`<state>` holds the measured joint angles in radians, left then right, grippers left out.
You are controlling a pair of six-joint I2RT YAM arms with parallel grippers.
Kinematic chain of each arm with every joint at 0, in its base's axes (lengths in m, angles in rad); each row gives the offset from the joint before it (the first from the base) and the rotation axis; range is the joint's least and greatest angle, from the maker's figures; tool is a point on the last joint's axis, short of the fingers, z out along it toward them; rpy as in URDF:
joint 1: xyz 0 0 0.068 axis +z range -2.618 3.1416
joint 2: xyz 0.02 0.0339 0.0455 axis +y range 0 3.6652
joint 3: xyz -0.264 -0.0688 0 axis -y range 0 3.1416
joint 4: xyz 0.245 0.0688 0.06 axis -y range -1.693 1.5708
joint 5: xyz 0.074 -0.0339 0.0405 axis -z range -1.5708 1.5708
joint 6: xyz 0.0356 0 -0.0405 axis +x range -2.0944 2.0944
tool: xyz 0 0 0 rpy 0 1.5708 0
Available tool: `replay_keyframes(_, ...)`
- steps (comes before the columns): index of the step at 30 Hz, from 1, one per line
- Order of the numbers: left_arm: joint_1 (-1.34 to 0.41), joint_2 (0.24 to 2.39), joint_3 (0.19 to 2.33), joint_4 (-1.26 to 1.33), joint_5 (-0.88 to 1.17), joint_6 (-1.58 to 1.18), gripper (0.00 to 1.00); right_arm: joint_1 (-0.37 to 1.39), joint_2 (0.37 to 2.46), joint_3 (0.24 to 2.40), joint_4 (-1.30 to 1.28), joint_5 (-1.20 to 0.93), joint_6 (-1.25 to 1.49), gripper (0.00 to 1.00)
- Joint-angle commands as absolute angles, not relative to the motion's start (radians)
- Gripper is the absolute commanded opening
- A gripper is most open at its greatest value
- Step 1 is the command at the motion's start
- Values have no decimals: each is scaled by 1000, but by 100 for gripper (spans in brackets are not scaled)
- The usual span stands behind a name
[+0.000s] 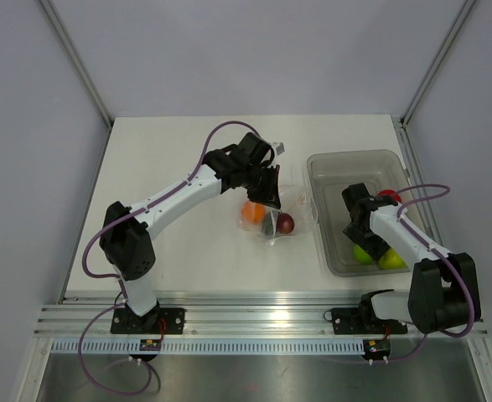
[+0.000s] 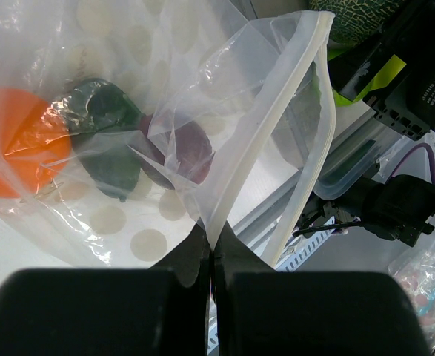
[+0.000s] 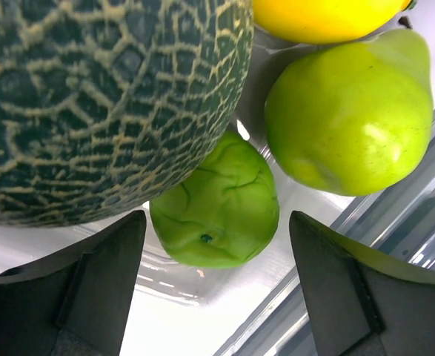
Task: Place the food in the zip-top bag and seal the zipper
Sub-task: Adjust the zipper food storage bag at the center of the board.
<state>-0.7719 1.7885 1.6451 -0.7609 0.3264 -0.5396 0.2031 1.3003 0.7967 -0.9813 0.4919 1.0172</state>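
Left gripper: jaws together, clamped on the zipper, a grip only its wrist view shows. The zip-top bag, holding orange and plum, lies just beyond.

Right gripper: jaws apart, green round just ahead. The adjacent melon is hidden overhead.

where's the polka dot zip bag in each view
top external: zip-top bag mid-picture, at the left claw
left wrist: fills most of the frame, rim pinched by that claw
right wrist: not in it
shared landmark: the orange inside the bag, in top and left wrist views
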Motion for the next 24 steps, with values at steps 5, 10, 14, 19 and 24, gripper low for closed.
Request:
replay_keyframes(5, -770, 1758, 1660, -727, 356, -538, 0, 199, 1299, 828, -980, 563, 1046, 76)
replay_keyframes(10, -770, 1753, 1657, -727, 354, -541, 0, 198, 1287, 819, -968, 538, 1029, 74)
replay_keyframes(14, -770, 1723, 1670, -735, 328, -546, 0, 199, 1273, 813, -953, 516, 1008, 73)
replay_keyframes(19, -769, 1649, 1723, -748, 244, -520, 0, 199, 1220, 792, -931, 497, 997, 71)
replay_keyframes(24, -746, 1664, 1858, -844, 158, -465, 0, 198, 1200, 781, -923, 482, 994, 71)
